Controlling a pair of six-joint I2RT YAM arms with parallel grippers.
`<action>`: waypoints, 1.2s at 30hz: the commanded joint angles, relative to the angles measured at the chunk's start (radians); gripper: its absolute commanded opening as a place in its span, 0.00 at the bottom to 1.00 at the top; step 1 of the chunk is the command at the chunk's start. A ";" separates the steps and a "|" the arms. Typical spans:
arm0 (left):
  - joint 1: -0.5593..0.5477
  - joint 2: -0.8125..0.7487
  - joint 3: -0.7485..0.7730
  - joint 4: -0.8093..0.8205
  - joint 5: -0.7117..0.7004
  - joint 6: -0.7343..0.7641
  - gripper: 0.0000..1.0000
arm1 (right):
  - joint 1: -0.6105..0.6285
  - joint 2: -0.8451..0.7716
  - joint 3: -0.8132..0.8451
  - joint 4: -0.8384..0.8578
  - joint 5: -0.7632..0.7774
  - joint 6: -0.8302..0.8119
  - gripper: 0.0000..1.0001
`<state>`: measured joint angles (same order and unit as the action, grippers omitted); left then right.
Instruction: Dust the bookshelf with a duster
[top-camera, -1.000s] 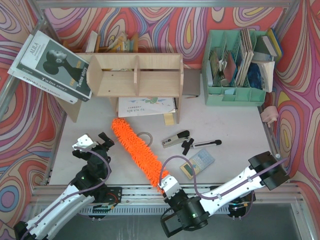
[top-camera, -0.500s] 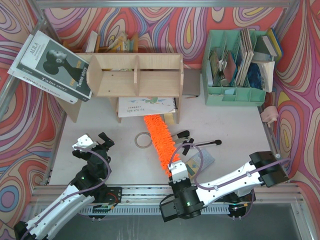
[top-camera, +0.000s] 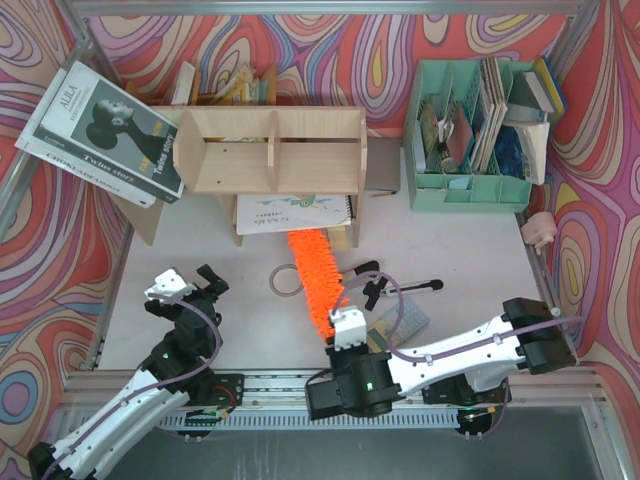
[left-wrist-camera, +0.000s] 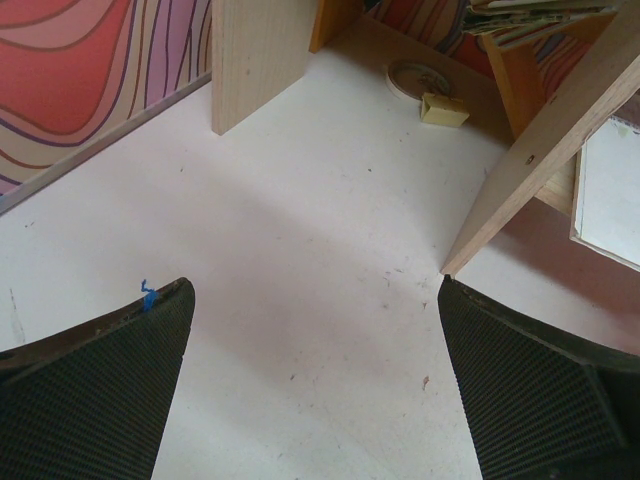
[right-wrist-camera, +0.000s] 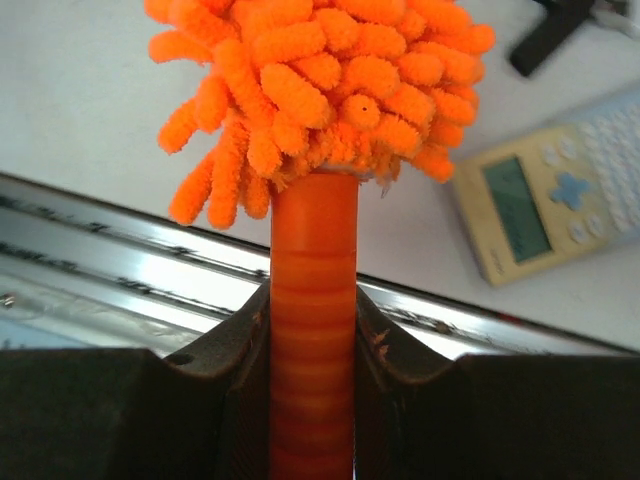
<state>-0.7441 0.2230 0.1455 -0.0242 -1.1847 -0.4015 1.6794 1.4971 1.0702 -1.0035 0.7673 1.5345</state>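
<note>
Top external view. Bookshelf (top-camera: 270, 150) stands upper middle of frame on the worktop (top-camera: 180, 240), open side toward the arms, so its boards can be reached from the near edge. A notebook (top-camera: 290, 212) lies in its lowest bay.

Duster (top-camera: 315, 272) runs from lower middle of frame up toward that bay. The fluffy tip is at the shelf's lower front edge, by the notebook's right end; cannot tell if it touches wood. It is held on the handle (right-wrist-camera: 312, 330) close below the head.

Right gripper (top-camera: 346, 324) sits directly below the head. Right wrist view: jaws pinched narrow on the orange handle, head sprouting straight out above them.

Left gripper (top-camera: 190, 283) is lower left, well apart from the duster, jaws spread wide with nothing between them; probably parked out of the sweep.

Tape ring (top-camera: 287, 280) lies just left of the head, calculator (right-wrist-camera: 540, 210) to its right.
</note>
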 joint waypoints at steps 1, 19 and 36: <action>0.006 -0.010 -0.006 0.002 0.005 -0.013 0.99 | -0.039 -0.014 -0.015 0.413 0.080 -0.419 0.00; 0.006 -0.010 -0.005 0.003 0.006 -0.013 0.98 | -0.046 -0.002 -0.071 0.298 0.095 -0.194 0.00; 0.007 -0.002 -0.005 0.008 0.009 -0.011 0.98 | -0.043 0.084 0.000 0.451 0.051 -0.446 0.00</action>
<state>-0.7433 0.2218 0.1455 -0.0242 -1.1820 -0.4049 1.6321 1.5669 1.0256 -0.6186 0.7544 1.1709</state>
